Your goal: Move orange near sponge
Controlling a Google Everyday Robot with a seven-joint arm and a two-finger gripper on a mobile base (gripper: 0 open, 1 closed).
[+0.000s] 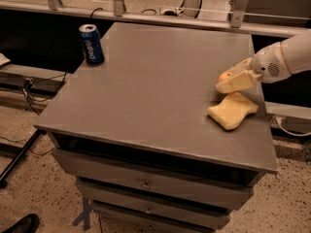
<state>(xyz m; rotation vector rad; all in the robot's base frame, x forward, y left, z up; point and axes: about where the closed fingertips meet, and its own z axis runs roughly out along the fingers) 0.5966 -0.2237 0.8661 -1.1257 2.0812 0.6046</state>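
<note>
The pale yellow sponge (232, 110) lies flat near the right front part of the grey table (155, 91). My gripper (228, 83) comes in from the right on a white arm and hovers just above the sponge's far edge. Its cream fingers (238, 81) are opening around the orange (223, 75). Only a small part of the orange shows at the fingers' left end; the rest is hidden.
A blue soda can (92, 44) stands upright at the table's far left corner. Metal rails (146, 18) run behind the table. Drawers (146, 183) sit below the top. Cables lie on the floor at left.
</note>
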